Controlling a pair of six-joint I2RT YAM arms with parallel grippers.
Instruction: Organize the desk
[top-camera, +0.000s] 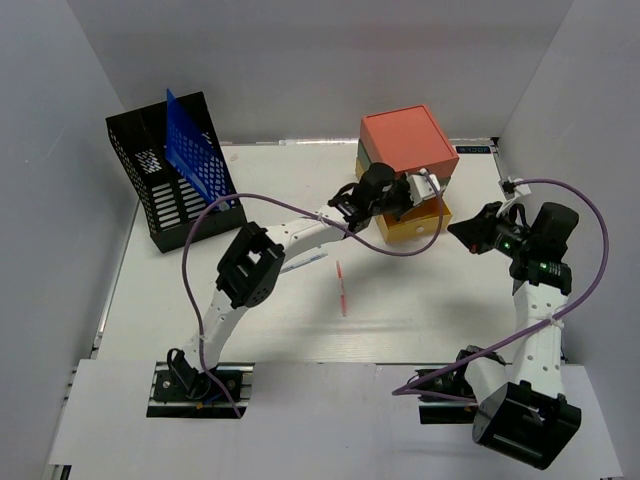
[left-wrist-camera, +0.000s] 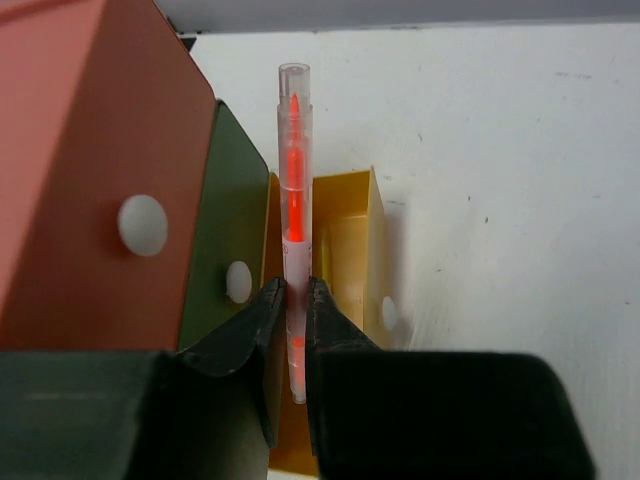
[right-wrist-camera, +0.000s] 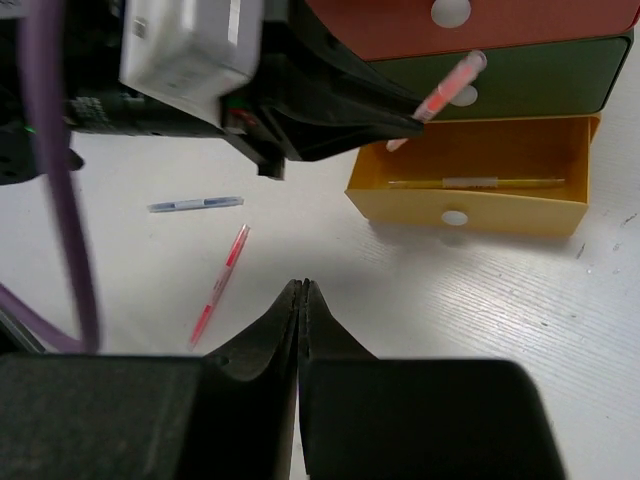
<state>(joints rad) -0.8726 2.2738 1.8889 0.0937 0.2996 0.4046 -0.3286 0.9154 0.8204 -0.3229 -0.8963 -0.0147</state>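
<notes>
The left gripper (left-wrist-camera: 293, 310), low in its wrist view, was clamped on a red pen (left-wrist-camera: 294, 190) pointing up the frame over the open yellow drawer (left-wrist-camera: 350, 240). The right gripper (right-wrist-camera: 301, 300), bottom centre of its own view, was fully closed and empty above the white desk (top-camera: 300, 330), which filled the middle of the top view. A spare pen (top-camera: 343, 288) lay loose at that view's centre.

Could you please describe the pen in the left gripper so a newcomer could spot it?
Find the stacked drawer box at the desk's far side, its yellow drawer open. Above that drawer the left gripper pinches a clear pen with a red core; the other red pen lies flat on the desk.
</notes>
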